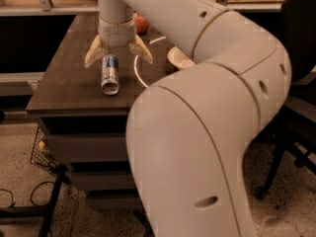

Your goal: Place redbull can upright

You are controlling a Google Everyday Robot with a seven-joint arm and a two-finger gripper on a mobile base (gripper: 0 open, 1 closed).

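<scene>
The redbull can, silver with blue patches, lies on its side on the dark wooden table, its shiny end toward the front edge. My gripper hangs open just above the can's far end, its two cream fingers spread, the left fingertip beside the can and the right fingertip further right. It holds nothing. My large white arm fills the right and centre of the view and hides much of the table.
A white bowl stands right of the can, mostly hidden by my arm. An orange-red fruit sits at the back. A wire basket and cables lie on the floor at left. A dark chair is at right.
</scene>
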